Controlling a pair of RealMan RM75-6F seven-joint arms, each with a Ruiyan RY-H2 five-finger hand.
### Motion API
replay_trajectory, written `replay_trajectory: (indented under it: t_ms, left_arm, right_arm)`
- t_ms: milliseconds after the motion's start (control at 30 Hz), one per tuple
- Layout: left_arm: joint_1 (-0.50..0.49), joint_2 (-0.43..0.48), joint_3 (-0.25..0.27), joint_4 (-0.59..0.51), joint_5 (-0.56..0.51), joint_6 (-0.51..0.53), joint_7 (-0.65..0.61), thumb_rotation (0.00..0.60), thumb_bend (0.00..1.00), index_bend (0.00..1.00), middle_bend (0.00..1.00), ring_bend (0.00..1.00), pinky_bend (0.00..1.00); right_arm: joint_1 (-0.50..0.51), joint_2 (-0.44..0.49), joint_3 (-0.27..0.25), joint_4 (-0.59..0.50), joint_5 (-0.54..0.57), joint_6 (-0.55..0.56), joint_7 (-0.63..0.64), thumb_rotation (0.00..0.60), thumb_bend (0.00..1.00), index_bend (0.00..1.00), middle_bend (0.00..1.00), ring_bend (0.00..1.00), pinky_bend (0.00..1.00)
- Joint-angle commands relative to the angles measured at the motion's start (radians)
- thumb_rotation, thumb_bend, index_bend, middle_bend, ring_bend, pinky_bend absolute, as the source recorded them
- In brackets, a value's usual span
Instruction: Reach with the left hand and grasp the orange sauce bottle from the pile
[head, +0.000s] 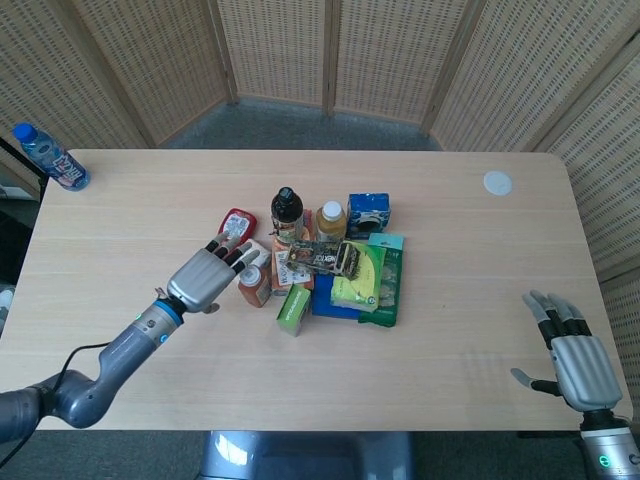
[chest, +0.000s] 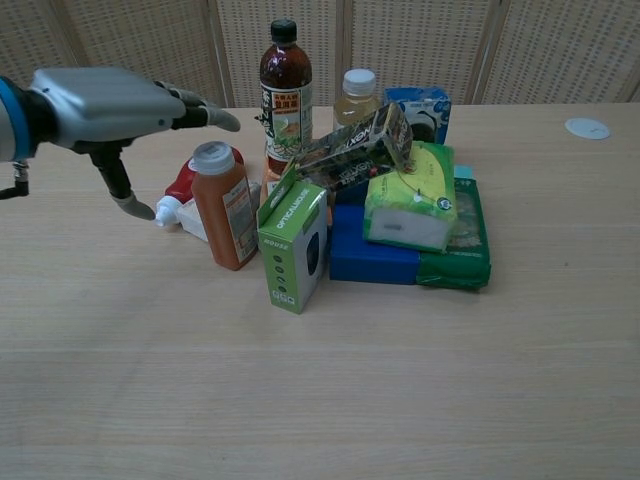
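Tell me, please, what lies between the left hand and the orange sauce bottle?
Nothing: in the chest view, the open left hand hovers beside the orange sauce bottle.

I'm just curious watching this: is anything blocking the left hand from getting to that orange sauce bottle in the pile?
Nothing visible blocks it. The left hand hovers open just above and left of the orange sauce bottle, whose left side faces bare table. The red ketchup bottle lies just behind it, and the green box crowds its right.

Sauce bottle (chest: 226, 207) stands at the pile's left front, box (chest: 295, 245) just right of it. Left hand (chest: 105, 108) is above and left of the bottle; right hand (head: 578, 360) lies well apart at the table's (head: 450, 340) right edge.
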Motion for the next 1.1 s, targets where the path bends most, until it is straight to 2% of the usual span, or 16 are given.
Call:
replay_trajectory:
  t_ms: [33,233,433,467,500,533,567,600,667,733,933,1100]
  left_arm:
    - [-0.055,-0.078,0.020,0.039,-0.079,-0.003,0.068,0.600,0.00,0.00,0.00,0.00,0.00]
    - [-0.097,-0.164,0.033,0.096,-0.142,0.023,0.093,0.600,0.00,0.00,0.00,0.00,0.00]
    - [-0.109,-0.222,0.041,0.147,-0.117,0.088,0.085,0.600,0.00,0.01,0.00,0.00,0.02]
    - [-0.109,-0.229,0.044,0.154,-0.107,0.100,0.085,0.600,0.00,0.06,0.06,0.00,0.08]
    - [-0.107,-0.240,0.051,0.167,-0.086,0.121,0.088,0.600,0.00,0.15,0.16,0.03,0.19]
    - [-0.105,-0.248,0.057,0.178,-0.067,0.138,0.089,0.600,0.00,0.28,0.29,0.10,0.33]
    - [-0.102,-0.256,0.063,0.190,-0.049,0.154,0.089,0.600,0.00,0.37,0.39,0.17,0.42]
    - [-0.098,-0.267,0.069,0.204,-0.028,0.172,0.084,0.600,0.00,0.51,0.54,0.30,0.55]
    - [-0.091,-0.281,0.077,0.222,-0.002,0.194,0.070,0.600,0.00,0.66,0.70,0.46,0.71]
    - [-0.085,-0.289,0.084,0.239,0.022,0.211,0.063,0.600,0.00,0.76,0.80,0.56,0.80]
    - [-0.073,-0.270,0.080,0.231,0.053,0.242,0.040,0.600,0.00,0.79,0.84,0.60,0.84]
    - [-0.065,-0.214,0.061,0.169,0.077,0.274,0.025,0.600,0.00,0.79,0.84,0.60,0.84]
  right_arm:
    - [0.001,0.003,0.002,0.001,0.003,-0.002,0.008,0.584,0.00,0.00,0.00,0.00,0.00]
    - [0.002,0.011,0.004,0.003,0.005,-0.003,0.028,0.581,0.00,0.00,0.00,0.00,0.00]
    - [0.005,0.017,0.009,0.009,0.012,-0.006,0.052,0.581,0.00,0.00,0.00,0.00,0.00]
    - [0.006,0.017,0.009,0.009,0.012,-0.006,0.055,0.581,0.00,0.00,0.00,0.00,0.00]
    - [0.006,0.018,0.010,0.010,0.013,-0.007,0.059,0.581,0.00,0.00,0.00,0.00,0.00]
    - [0.006,0.019,0.010,0.010,0.012,-0.007,0.061,0.580,0.00,0.00,0.00,0.00,0.00]
    - [0.006,0.020,0.010,0.011,0.011,-0.006,0.063,0.580,0.00,0.00,0.00,0.00,0.00]
    - [0.006,0.020,0.010,0.011,0.011,-0.005,0.065,0.580,0.00,0.00,0.00,0.00,0.00]
    - [0.006,0.021,0.010,0.011,0.009,-0.004,0.067,0.578,0.00,0.00,0.00,0.00,0.00]
    - [0.005,0.021,0.009,0.010,0.008,-0.003,0.068,0.579,0.00,0.00,0.00,0.00,0.00]
    - [0.004,0.020,0.009,0.010,0.009,-0.001,0.064,0.580,0.00,0.00,0.00,0.00,0.00]
    - [0.004,0.019,0.009,0.009,0.009,-0.001,0.059,0.579,0.00,0.00,0.00,0.00,0.00]
